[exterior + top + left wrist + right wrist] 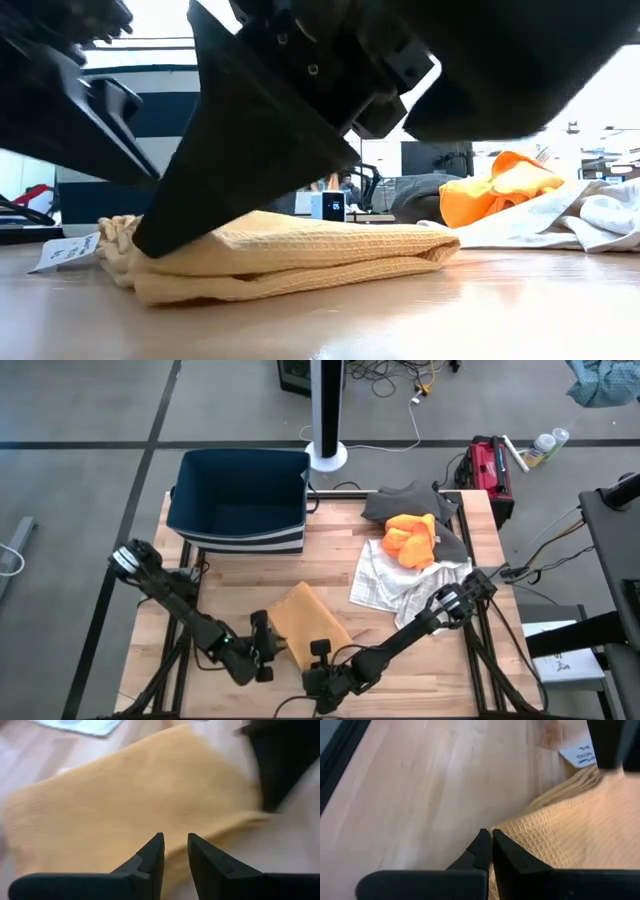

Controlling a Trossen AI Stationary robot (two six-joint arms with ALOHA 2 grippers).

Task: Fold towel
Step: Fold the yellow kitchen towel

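A folded yellow waffle towel (305, 620) lies flat on the wooden table (230, 590), near its front edge. In the low view the towel (300, 255) shows as a thick stack of layers, with a white label (65, 252) at its left end. My left gripper (175, 847) hangs a little above the towel's left part, narrowly open with nothing between the fingers. In the high view it (265, 645) stands by the towel's left corner. My right gripper (320, 653) is shut at the towel's near corner. My right gripper's shut fingertips (485, 842) meet the towel's edge next to its near corner (512, 827). They slant down from the table's near right side. Nothing shows between the fingers. The towel lies flat on the table.
A dark blue bin (240, 500) stands at the far left. At the right lies a heap of cloths: a white checked one (395, 580), an orange one (412, 540) and a grey one (405, 505). Bare wood lies at the table's near left.
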